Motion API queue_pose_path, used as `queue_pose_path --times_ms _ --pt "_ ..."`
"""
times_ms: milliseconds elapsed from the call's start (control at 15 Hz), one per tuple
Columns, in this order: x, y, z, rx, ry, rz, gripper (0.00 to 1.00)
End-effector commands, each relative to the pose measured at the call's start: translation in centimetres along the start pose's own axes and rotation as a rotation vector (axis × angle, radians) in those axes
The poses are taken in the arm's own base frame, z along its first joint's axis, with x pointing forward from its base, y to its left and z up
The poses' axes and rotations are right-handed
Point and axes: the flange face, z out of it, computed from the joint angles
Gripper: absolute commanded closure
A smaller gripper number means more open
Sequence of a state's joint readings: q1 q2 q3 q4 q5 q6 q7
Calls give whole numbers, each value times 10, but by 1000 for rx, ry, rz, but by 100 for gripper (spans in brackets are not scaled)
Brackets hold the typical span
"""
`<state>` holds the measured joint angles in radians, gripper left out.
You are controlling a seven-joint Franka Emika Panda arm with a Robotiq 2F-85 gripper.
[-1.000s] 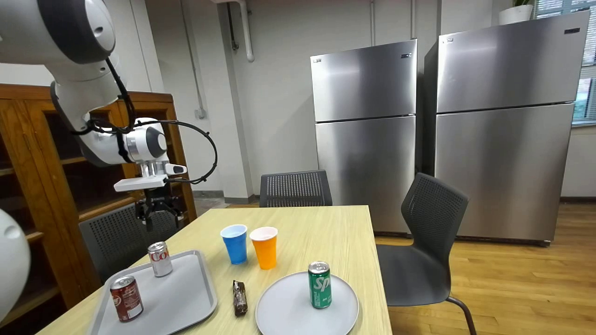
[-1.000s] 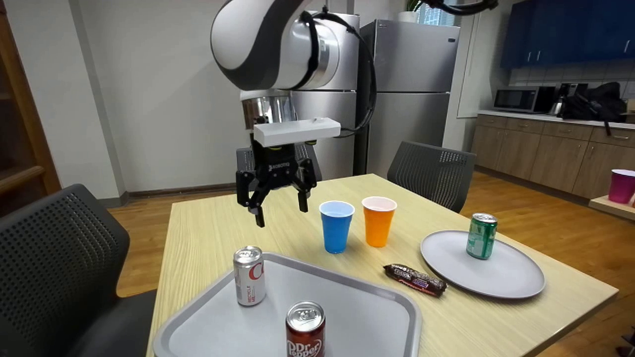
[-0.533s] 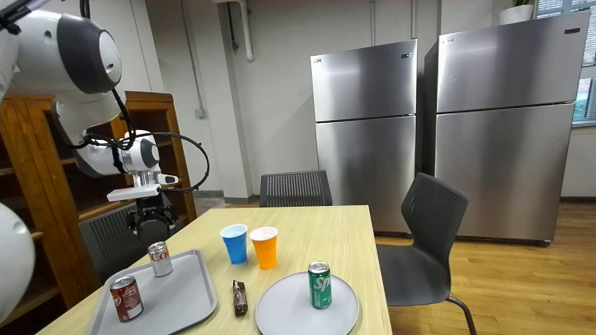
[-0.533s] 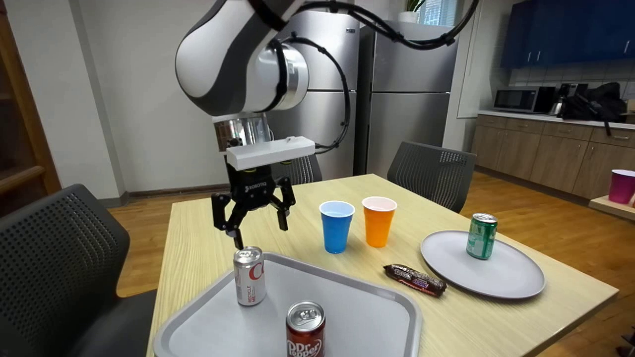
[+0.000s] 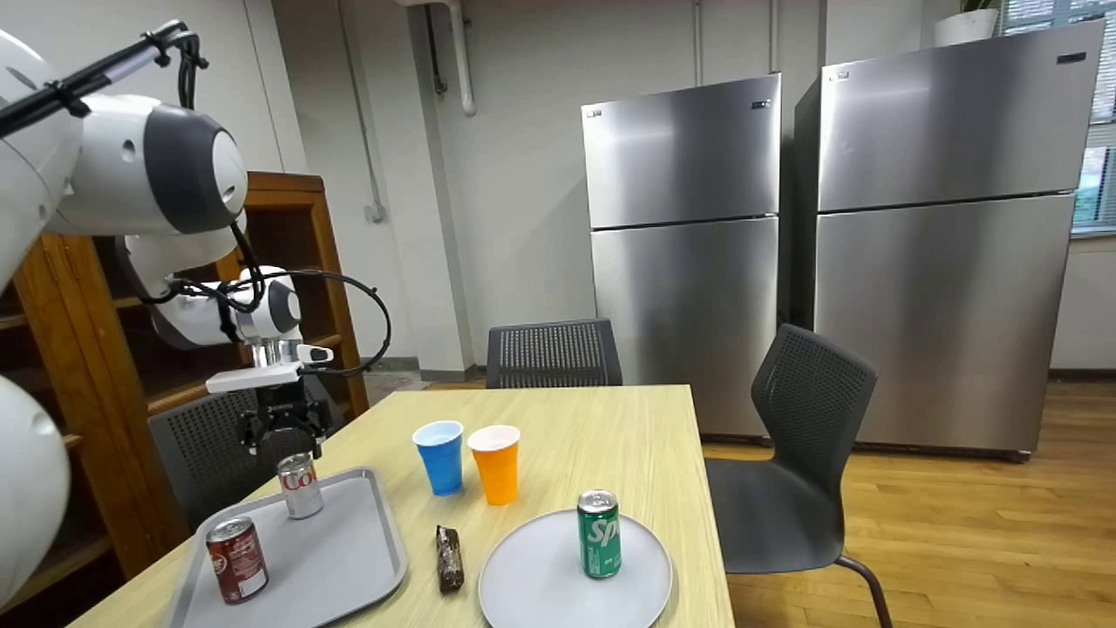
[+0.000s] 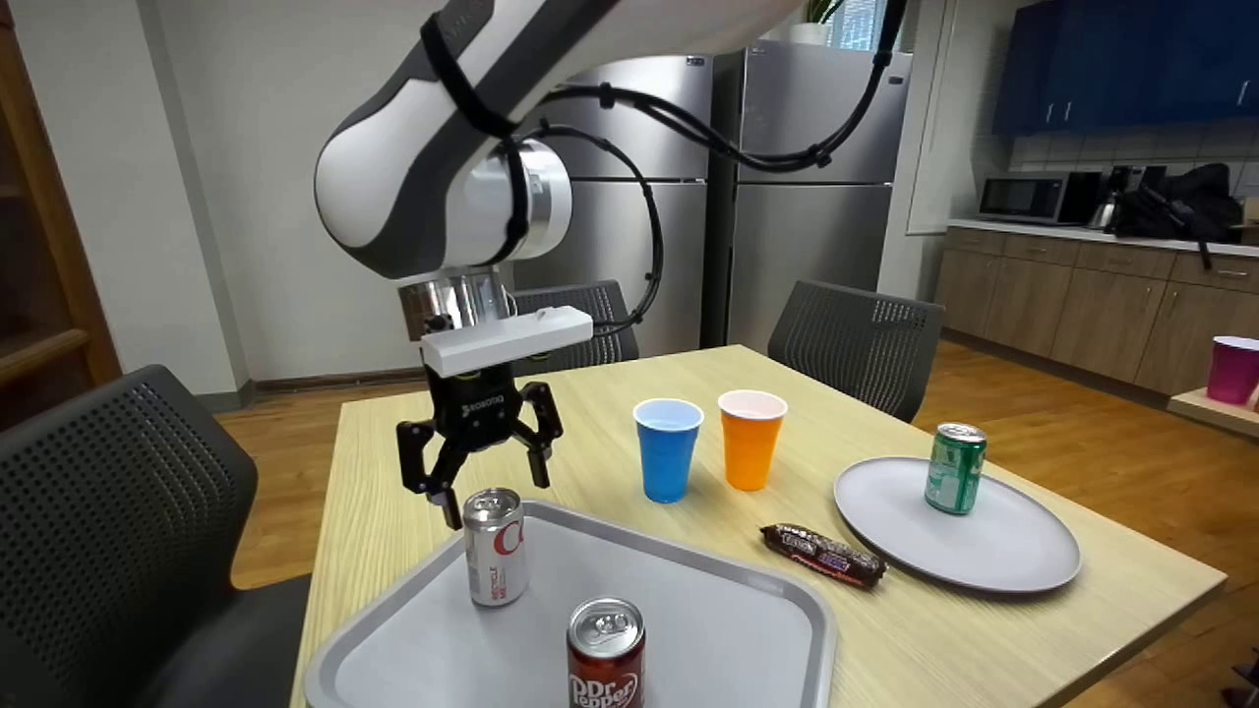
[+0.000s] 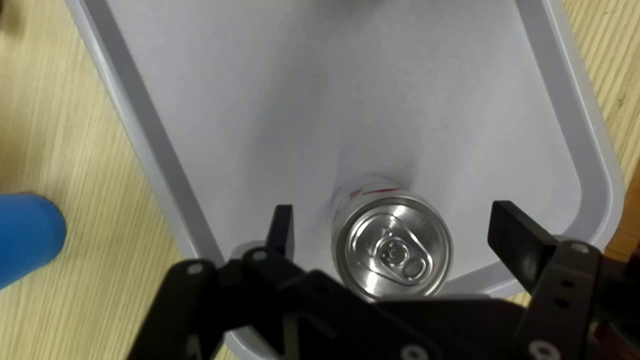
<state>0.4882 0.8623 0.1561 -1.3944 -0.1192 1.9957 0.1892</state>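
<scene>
My pincer [image 7: 395, 227]: one, black, jaws spread wide, hanging over the far left part of the grey tray [image 6: 728, 629]. In the wrist view my two fingers [image 7: 520, 240] stand to either side of the silver can [image 7: 395, 250], with a gap between each finger and its rim.

That can: one, marked in red lettering, upright on the tray by its far left edge, close to my fingertips in both exterior views.

Dr Pepper can [image 6: 607, 654]: one, dark red, silver top, upright on the same tray, nearer than the silver one.

Cups: two, blue cup [image 6: 667, 457] and orange cup [image 6: 749, 447], upright side by side to the right of my pincer, blue on the left.

Bar [image 6: 824, 555]: one, dark wrapper, lying on the table [image 5: 610, 419] between tray and plate.

Plate [image 6: 1018, 546]: one, round, grey, at the right, bearing an upright green can [image 5: 599, 536].

Dark chairs [image 5: 815, 401]: three, set about the table.

Steel refrigerators [image 5: 684, 296]: two, side by side at the far side of the room.
</scene>
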Motion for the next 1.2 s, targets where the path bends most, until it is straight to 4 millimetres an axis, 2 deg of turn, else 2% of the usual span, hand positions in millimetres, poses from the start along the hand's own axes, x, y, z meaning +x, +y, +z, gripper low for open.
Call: queue_pose_path --times_ms 0,467,1133 --pt "19 -5 3 -15 -28 -25 0" --pt "30 -9 8 -13 -59 -35 0" --pt "33 -7 12 -19 -92 -28 0"
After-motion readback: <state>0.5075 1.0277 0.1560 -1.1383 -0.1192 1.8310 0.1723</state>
